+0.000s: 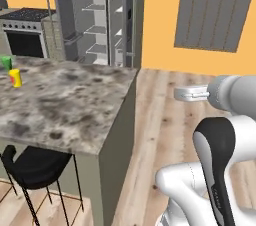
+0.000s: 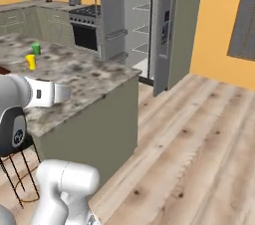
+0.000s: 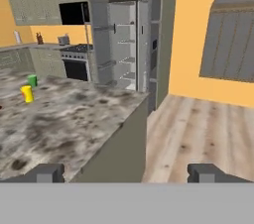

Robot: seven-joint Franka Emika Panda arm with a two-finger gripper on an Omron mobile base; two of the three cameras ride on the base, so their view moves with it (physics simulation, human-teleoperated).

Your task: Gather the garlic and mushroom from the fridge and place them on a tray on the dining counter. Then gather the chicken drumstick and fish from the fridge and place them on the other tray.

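Observation:
The fridge (image 1: 100,20) (image 2: 137,25) (image 3: 124,44) stands open at the back, and the white shelves that show look nearly bare. The dining counter (image 1: 65,105) (image 2: 84,77) (image 3: 64,119) stretches toward it on the left. My gripper (image 3: 126,172) hovers past the counter's near corner, over the wooden floor, facing the fridge from some way off. It is open, the fingertips (image 3: 49,172) are wide apart, and nothing is between them. Garlic, mushroom, chicken drumstick and fish can't be made out, and of the trays only what looks like one edge shows, at the far left of the counter.
A yellow cup (image 1: 15,77) (image 3: 27,93) and a green cup (image 1: 6,61) (image 3: 32,80) stand on the counter. A black stool (image 1: 30,165) sits under its near edge. A stove (image 1: 25,32) (image 2: 84,22) stands left of the fridge. Open wooden floor (image 2: 199,134) runs to the fridge.

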